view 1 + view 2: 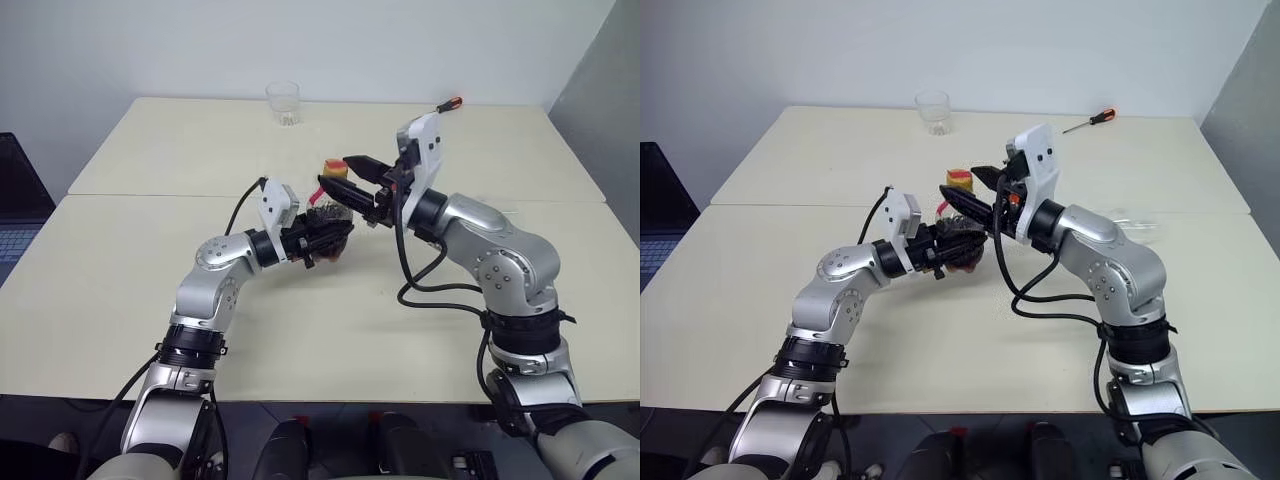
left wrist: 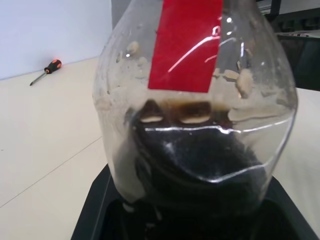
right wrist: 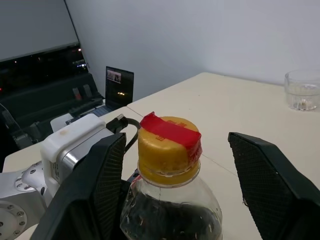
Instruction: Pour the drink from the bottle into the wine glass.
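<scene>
The bottle (image 3: 169, 197), with the dark drink (image 2: 200, 165) inside and the yellow cap (image 3: 169, 150) on, is held upright above the middle of the desk (image 1: 130, 290), clamped at the body by the left pincer (image 1: 325, 238). The right pincer (image 3: 175, 190) is spread wide, one finger on each side of the cap, gripping nothing. Uncapping is judged to be the step in hand, nothing is poured yet, and a clear tumbler (image 1: 284, 103) is seen at the far edge.

Squat clear bottle (image 3: 170, 200), upright, yellow cap (image 3: 168, 148) on with red tape, dark drink (image 2: 200, 165) filling lower body, mid-tabletop
</scene>
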`<state>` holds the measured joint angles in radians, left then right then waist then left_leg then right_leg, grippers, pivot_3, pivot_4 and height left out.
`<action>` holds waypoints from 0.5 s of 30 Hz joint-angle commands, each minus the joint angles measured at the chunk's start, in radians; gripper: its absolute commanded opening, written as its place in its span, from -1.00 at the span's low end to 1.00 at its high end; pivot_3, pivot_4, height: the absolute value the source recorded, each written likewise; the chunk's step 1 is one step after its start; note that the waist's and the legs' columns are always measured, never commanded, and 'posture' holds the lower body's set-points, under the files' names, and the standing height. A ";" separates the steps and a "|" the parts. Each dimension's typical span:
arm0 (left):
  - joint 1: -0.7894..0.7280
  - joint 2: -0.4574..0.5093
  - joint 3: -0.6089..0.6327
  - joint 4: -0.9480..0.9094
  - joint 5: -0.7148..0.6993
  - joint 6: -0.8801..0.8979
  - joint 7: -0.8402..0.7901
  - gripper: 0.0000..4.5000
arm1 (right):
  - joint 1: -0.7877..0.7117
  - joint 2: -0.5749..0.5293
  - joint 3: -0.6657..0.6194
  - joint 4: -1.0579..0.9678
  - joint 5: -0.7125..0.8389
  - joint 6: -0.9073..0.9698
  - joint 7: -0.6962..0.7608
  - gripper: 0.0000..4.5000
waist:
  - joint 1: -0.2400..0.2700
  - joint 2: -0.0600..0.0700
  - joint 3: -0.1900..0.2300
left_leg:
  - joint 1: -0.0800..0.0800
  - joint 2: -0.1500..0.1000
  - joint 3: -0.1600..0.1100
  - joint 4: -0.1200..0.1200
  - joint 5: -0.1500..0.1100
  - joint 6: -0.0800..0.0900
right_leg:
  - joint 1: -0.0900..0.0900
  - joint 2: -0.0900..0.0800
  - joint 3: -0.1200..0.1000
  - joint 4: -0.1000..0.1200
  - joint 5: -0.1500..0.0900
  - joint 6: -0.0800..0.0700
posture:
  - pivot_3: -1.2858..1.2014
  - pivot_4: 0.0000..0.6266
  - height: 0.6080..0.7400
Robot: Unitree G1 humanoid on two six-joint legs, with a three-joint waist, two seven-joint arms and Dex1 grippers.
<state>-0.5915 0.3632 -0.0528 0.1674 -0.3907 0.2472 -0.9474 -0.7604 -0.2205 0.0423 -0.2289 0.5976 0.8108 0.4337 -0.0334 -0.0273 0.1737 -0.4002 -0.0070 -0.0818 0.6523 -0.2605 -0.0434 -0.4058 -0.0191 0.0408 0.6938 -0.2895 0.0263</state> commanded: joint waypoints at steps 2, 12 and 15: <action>-0.010 0.002 0.015 -0.051 -0.008 -0.024 -0.008 -0.13 | -0.042 0.012 -0.004 0.005 -0.013 -0.041 0.013 0.55 | 0.000 0.000 0.000 | 0.000 0.000 0.000 0.000 0.000 0.000 | 0.000 0.000 0.000 0.000 0.000 0.000 | 0.03 -0.52 1.00; 0.010 0.008 0.014 -0.067 -0.010 -0.020 -0.013 -0.13 | -0.053 0.022 -0.003 0.009 -0.023 -0.042 0.029 0.55 | 0.000 0.000 0.000 | 0.000 0.000 0.000 0.000 0.000 0.000 | 0.000 0.000 0.000 0.000 0.000 0.000 | 0.03 -0.52 1.00; 0.009 0.008 0.015 -0.066 -0.010 -0.021 -0.014 -0.13 | -0.050 0.015 -0.004 0.009 -0.025 -0.040 0.034 0.55 | 0.000 0.000 0.000 | 0.000 0.000 0.000 0.000 0.000 0.000 | 0.000 0.000 0.000 0.000 0.000 0.000 | 0.03 -0.52 1.00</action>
<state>-0.5708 0.3674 -0.0528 0.1552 -0.3907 0.2481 -0.9526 -0.7880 -0.2008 0.0440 -0.1924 0.5711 0.7880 0.4563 -0.0333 -0.0273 0.1737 -0.4002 -0.0070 -0.0818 0.6524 -0.2605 -0.0434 -0.4059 -0.0192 0.0408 0.6939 -0.2895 0.0263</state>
